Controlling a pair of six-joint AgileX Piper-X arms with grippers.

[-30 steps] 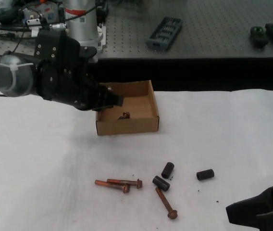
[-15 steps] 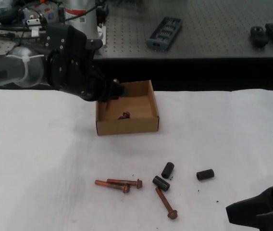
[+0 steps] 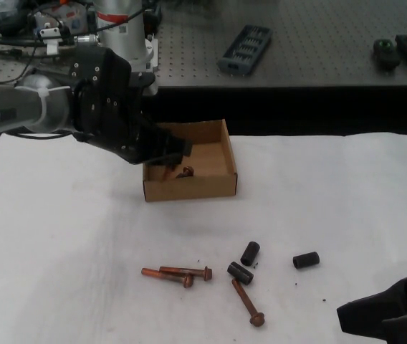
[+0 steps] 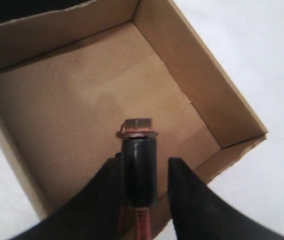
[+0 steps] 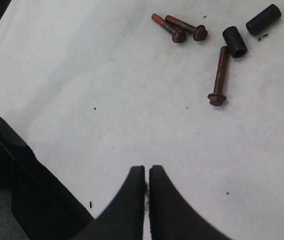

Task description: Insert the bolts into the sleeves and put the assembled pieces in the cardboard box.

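L arm's black jaws (image 3: 173, 149) hang over the open brown cardboard box (image 3: 189, 188), at the box's 9 o'clock wall. In the left wrist view the jaws (image 4: 144, 172) stand apart, wider than the assembled piece (image 4: 138, 150) – a black sleeve with a copper bolt through it. There's a clear gap on one side of the sleeve, so call them released, not grasping. The piece is still between the finger tips, above the box (image 4: 202, 85) floor. Its hex head points to the far wall and its threaded end sticks out toward the wrist. In the high view you see only its copper shaft (image 3: 186, 172), just below the finger tips.

The box sits on the white-covered desk (image 3: 60, 236), approx. 11 o'clock from the desk's middle.

Loose parts lie at 6 o'clock from the box, well apart from it:
- two copper bolts (image 3: 175, 273) side by side, touching
- a third copper bolt (image 3: 248, 301) at their 4 o'clock
- a short black sleeve (image 3: 240, 272) touching that bolt's thread end
- a second sleeve (image 3: 250, 253) just beside it at 12 o'clock
- a third (image 3: 306, 260) further out at 3 o'clock.

R arm's black jaws (image 3: 375, 315) are in the desk's 5 o'clock corner. In the right wrist view they (image 5: 147, 172) are clenched tip to tip w/ nothing between – they hang above bare cloth, w/ bolts (image 5: 187, 27) and sleeves (image 5: 235, 42) well beyond them.
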